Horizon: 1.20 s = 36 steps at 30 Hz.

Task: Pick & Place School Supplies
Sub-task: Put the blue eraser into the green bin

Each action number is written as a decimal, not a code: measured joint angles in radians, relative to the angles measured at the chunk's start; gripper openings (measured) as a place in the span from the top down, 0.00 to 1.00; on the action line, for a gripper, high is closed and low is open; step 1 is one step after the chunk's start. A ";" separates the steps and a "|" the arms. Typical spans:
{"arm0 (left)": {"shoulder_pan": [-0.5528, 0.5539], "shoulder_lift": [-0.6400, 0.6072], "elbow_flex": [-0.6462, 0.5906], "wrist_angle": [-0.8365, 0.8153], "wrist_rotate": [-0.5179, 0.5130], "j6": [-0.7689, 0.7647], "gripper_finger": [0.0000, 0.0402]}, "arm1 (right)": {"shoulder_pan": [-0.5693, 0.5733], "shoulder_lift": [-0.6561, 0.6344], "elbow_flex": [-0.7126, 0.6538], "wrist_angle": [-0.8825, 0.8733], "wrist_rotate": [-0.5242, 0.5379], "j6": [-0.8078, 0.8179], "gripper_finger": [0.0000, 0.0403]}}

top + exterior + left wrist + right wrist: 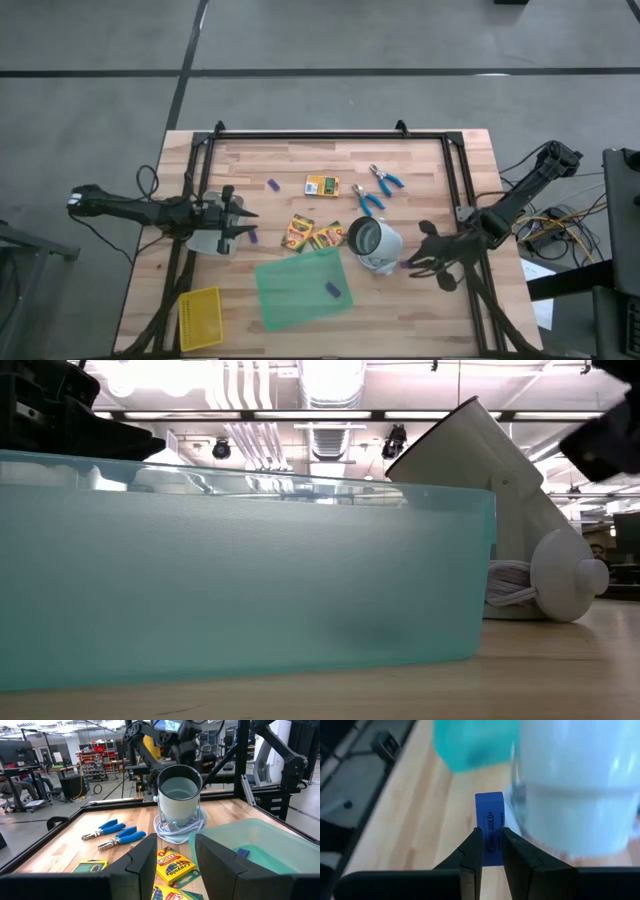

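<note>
right pincer clamps blue eraser — wrist and high views | left pincer half-open, empty

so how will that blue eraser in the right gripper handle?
The blue eraser, pinched between the right gripper fingers, keeps its block shape, so probably stiff. It looks small and likely light. Flat faces suggest it won't roll when set down.

Eraser lower end hidden between right fingers.

Grey floor surrounds the wooden table; bright ceiling lights overhead.
</note>
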 joint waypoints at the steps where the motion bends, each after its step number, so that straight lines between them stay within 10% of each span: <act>1: 0.000 0.000 0.000 0.000 0.000 0.000 0.65 | 0.000 0.006 0.000 0.031 0.002 -0.024 0.87; 20: 0.000 0.000 0.000 -0.002 0.000 0.000 0.65 | 0.100 0.497 0.015 0.769 0.370 -0.085 0.87; 36: 0.000 0.000 0.000 -0.006 0.000 0.000 0.65 | 0.085 0.909 0.357 0.798 0.504 -0.081 0.87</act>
